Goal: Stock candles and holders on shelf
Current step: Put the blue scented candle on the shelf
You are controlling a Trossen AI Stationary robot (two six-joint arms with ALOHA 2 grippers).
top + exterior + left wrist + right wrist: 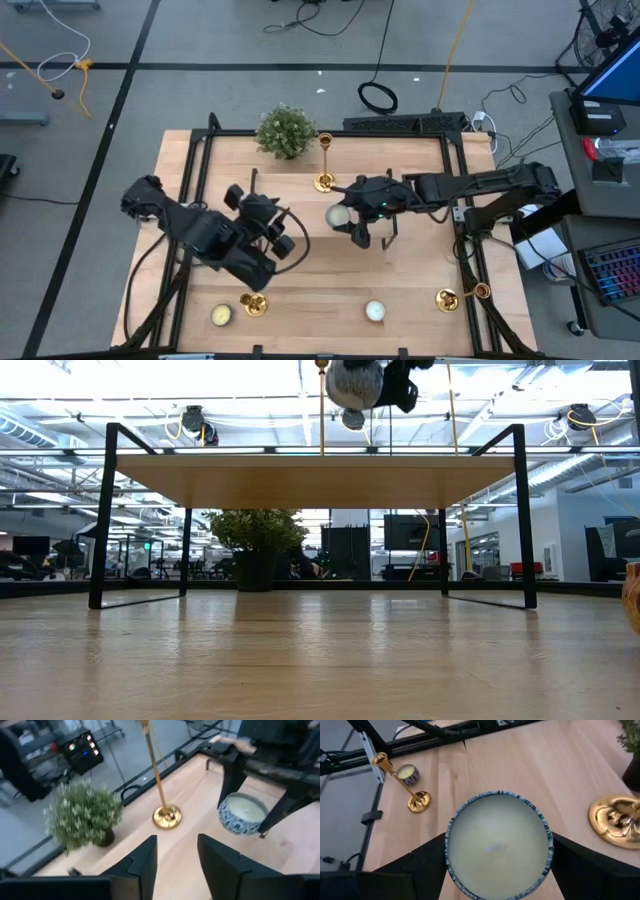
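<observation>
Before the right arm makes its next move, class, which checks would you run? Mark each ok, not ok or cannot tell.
1. Candle gripped by the right gripper: ok, it sits between both fingers.
2. Candle resting on the shelf: not ok, it hangs above the board.
3. Upright holder and plant clear of the candle: ok, both stand apart.
4. Left gripper out of the way: ok, open, empty, short of the candle.
5. Other holders upright: not ok, one fallen holder lies on its side.

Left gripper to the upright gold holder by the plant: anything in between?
Nothing. In the left wrist view, bare shelf wood runs from the left gripper to the gold holder.
</observation>
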